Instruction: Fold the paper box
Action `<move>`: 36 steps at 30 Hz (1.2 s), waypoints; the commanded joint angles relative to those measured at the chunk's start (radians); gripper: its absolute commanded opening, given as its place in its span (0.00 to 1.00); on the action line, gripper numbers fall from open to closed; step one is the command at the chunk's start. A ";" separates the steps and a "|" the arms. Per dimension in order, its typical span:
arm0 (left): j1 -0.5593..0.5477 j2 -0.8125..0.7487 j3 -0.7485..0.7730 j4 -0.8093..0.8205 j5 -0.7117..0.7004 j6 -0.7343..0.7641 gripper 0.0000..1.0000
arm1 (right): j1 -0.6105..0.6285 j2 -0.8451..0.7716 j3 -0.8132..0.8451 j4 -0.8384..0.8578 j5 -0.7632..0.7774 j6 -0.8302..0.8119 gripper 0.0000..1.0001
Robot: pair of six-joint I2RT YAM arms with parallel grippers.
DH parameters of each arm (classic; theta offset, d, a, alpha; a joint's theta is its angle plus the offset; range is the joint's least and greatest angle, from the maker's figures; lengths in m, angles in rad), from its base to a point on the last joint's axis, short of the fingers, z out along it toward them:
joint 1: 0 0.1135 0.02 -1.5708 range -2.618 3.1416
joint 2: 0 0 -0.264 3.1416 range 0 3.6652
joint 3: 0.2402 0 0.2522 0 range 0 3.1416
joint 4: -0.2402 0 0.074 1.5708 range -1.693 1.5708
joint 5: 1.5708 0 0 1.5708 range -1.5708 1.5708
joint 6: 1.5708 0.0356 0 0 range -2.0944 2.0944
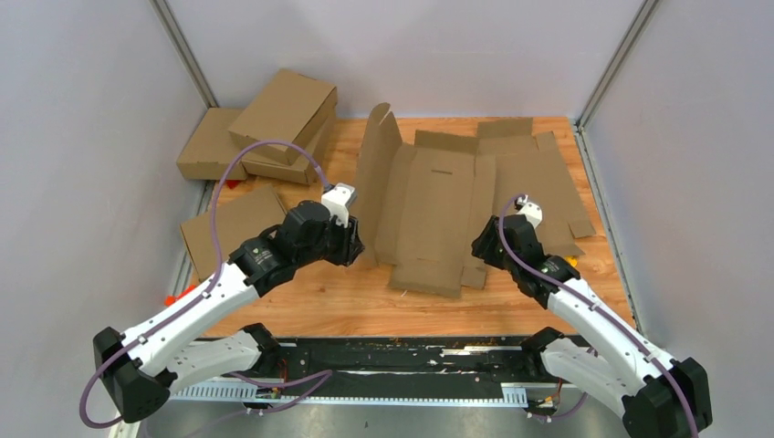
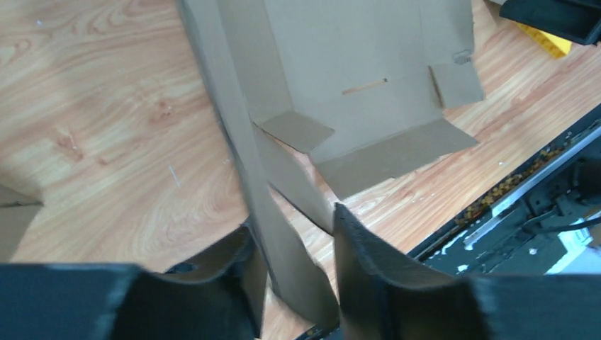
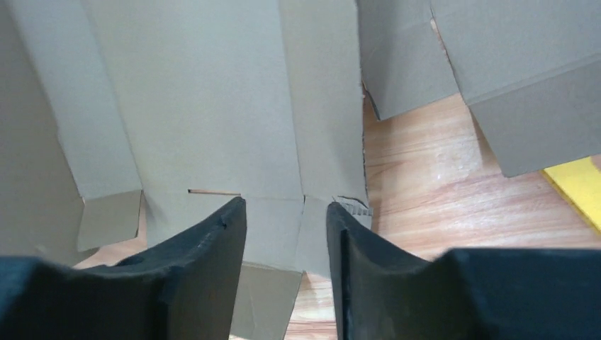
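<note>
The paper box (image 1: 438, 214) lies as a flat die-cut brown sheet in the middle of the wooden table. Its left side panel (image 1: 374, 169) stands raised. My left gripper (image 1: 354, 245) is at the near end of that panel. In the left wrist view the gripper (image 2: 290, 221) is open, and the raised panel (image 2: 280, 234) passes between the fingers, touching the right finger (image 2: 368, 262). My right gripper (image 1: 484, 248) is at the box's near right corner. In the right wrist view it (image 3: 285, 212) is open and empty just above the sheet (image 3: 212, 106).
Other folded brown boxes (image 1: 274, 119) are stacked at the back left, with a flat cardboard piece (image 1: 233, 224) beside them. Another flat die-cut sheet (image 1: 538, 178) lies at the back right. A yellow object (image 3: 577, 188) lies right of my right gripper. A black rail (image 1: 392, 351) runs along the near edge.
</note>
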 commanded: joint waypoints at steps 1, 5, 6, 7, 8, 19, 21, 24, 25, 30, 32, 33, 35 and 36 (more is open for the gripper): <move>-0.003 -0.031 0.026 0.030 -0.034 0.010 0.37 | 0.004 -0.015 0.026 0.020 -0.021 -0.088 0.61; -0.004 -0.063 -0.009 0.033 -0.060 0.024 0.20 | 0.003 -0.012 0.034 -0.060 -0.014 -0.148 0.89; -0.003 -0.072 -0.024 0.043 -0.059 0.024 0.16 | 0.001 -0.019 0.031 -0.087 -0.005 -0.137 0.91; -0.003 -0.082 -0.036 0.055 -0.059 0.024 0.12 | 0.002 -0.026 0.028 -0.113 -0.004 -0.116 0.94; -0.004 -0.090 -0.052 0.068 -0.063 0.022 0.10 | 0.000 -0.034 0.021 -0.135 -0.011 -0.093 0.96; 0.054 -0.083 -0.058 -0.004 -0.310 -0.033 0.76 | -0.014 -0.136 -0.066 -0.107 -0.041 0.025 0.93; 0.122 -0.061 -0.046 -0.016 -0.314 -0.022 0.81 | -0.031 -0.118 -0.075 -0.030 -0.107 -0.052 0.93; 0.218 -0.012 -0.019 0.006 -0.319 0.014 0.84 | -0.078 -0.071 -0.069 0.060 -0.200 -0.114 0.93; 0.236 0.011 -0.002 0.007 -0.351 0.024 0.85 | -0.097 -0.053 -0.063 0.080 -0.232 -0.130 0.93; 0.324 0.161 0.085 0.023 -0.369 0.078 0.86 | -0.154 0.015 -0.042 0.135 -0.333 -0.173 0.94; 0.405 0.217 0.095 0.042 -0.286 0.085 0.87 | -0.166 0.037 -0.043 0.155 -0.353 -0.184 0.94; 0.442 0.241 0.097 0.053 -0.238 0.088 0.85 | -0.173 0.047 -0.043 0.162 -0.360 -0.191 0.94; 0.493 0.284 0.099 0.081 -0.170 0.096 0.83 | -0.184 0.073 -0.042 0.177 -0.378 -0.208 0.94; 0.513 0.308 0.106 0.090 -0.152 0.102 0.82 | -0.188 0.091 -0.040 0.180 -0.385 -0.216 0.94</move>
